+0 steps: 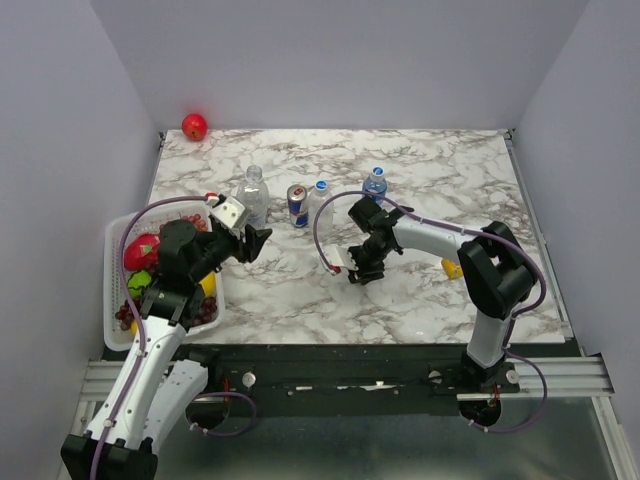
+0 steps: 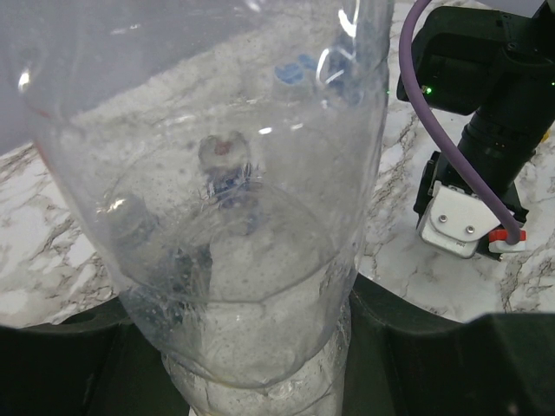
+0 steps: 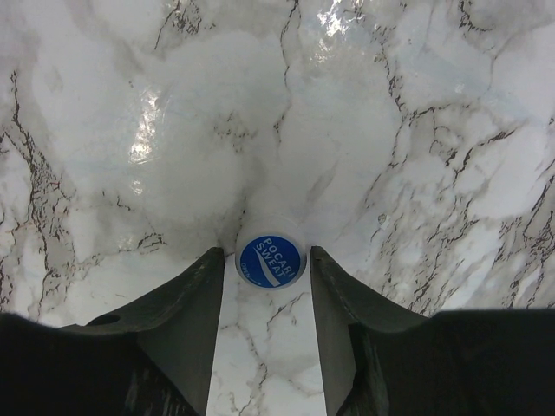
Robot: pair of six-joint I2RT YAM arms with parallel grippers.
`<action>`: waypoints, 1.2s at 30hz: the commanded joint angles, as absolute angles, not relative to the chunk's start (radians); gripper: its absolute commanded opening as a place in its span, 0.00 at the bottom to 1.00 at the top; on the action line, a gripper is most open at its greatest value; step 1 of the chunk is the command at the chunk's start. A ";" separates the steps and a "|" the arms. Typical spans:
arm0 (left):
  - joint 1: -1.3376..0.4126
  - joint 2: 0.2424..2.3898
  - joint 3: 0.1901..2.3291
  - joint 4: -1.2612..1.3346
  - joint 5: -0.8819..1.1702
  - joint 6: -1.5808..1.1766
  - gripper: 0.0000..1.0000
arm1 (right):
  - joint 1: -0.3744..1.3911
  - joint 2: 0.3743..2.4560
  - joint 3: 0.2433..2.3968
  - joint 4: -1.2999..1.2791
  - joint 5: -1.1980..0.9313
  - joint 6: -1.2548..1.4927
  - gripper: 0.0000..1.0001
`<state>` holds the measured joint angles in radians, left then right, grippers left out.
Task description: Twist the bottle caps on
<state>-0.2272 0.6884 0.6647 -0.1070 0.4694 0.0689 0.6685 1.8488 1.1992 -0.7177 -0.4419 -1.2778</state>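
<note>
Two small clear plastic bottles stand on the marbled tabletop [image 1: 450,165] in the overhead view, and a third is held up above it. The uncapped bottle [image 1: 255,195], at about 10 o'clock from the tabletop's middle, has a bare neck and no label. The left end effector [image 1: 252,238] is closed on its lower body. In the left wrist view the bottle's glossy, see-through wall fills most of the picture above the dark fingers [image 2: 52,373]. A second bottle [image 1: 320,200] at 11 o'clock wears a blue cap. The labelled bottle [image 1: 375,185] at 1 o'clock wears a blue cap and a blue band. A blue-and-silver drink can [image 1: 298,206] stands between the uncapped bottle and the second bottle, just beside the latter.

The loose bottle cap [image 3: 270,260] lies flat on the tabletop, just to the 6 o'clock side of the middle. It is under the right end effector [image 1: 361,271], which points down at a slant. Seen from the right wrist, the cap is round, with a whitish rim and a blue top printed "POCARI SWEAT" in white. The two dark jaws stand at its 9 and 3 o'clock sides, at or almost at the rim; whether they press it I cannot tell.

A white basket [image 1: 113,300] of fruit sits between 8 and 9 o'clock at the tabletop's left edge. A red ball [image 1: 194,126] lies far out at 10 o'clock by the corner. A small yellow thing [image 1: 452,268] lies between 3 and 4 o'clock beside the right arm.
</note>
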 commanded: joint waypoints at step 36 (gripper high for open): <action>-0.623 0.884 0.333 0.267 0.755 0.388 0.00 | 0.847 1.485 1.786 -1.259 -0.649 -0.974 0.29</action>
<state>-0.5911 0.8902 0.3180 0.2260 0.7250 0.3347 0.8074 1.4685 1.7500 -1.1995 -0.6628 -0.9943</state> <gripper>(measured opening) 0.597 0.384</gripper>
